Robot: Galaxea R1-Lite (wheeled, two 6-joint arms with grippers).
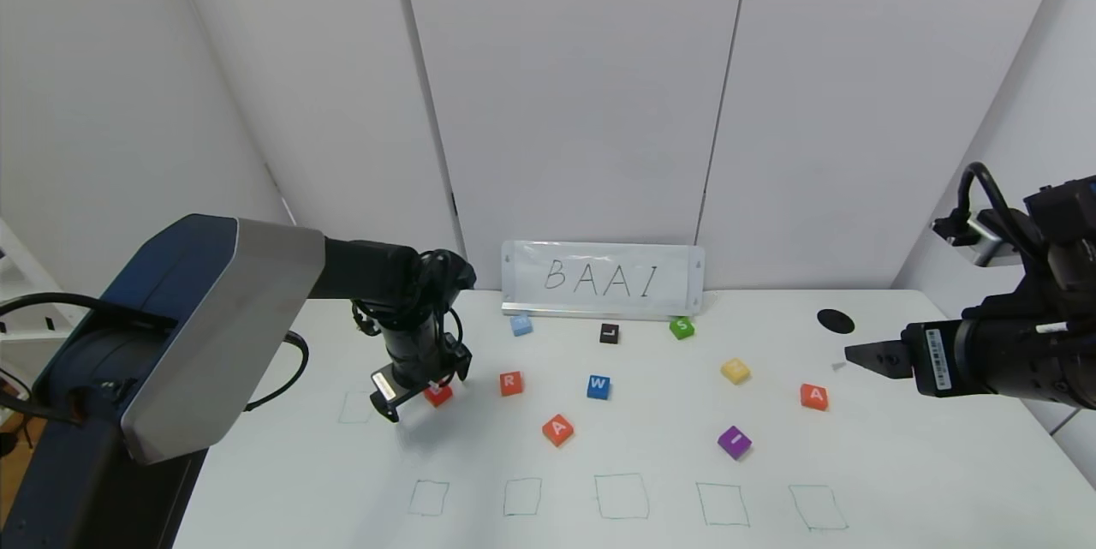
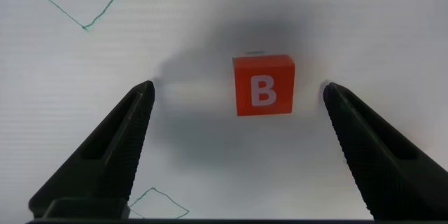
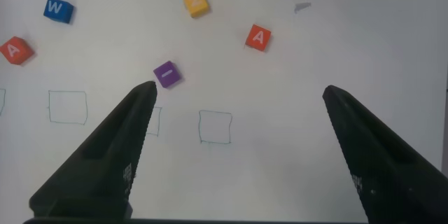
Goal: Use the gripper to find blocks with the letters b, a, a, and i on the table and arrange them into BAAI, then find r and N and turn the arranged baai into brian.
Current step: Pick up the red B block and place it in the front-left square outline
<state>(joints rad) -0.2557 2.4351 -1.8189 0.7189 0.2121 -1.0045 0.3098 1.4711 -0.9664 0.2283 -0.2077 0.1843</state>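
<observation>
My left gripper hangs open just above the table, its jaws standing wide on either side of the orange-red B block, touching neither side. In the head view this gripper half hides the B block. The R lies just right of it. One A block sits mid-table, another A block at the right, with the purple I block between them. My right gripper hovers open and empty above the right side. I can read an N on no block.
A card reading BAAI leans on the back wall. Blue W, black L, green S, light-blue and yellow cubes lie scattered. A row of green squares runs along the front; a black hole is back right.
</observation>
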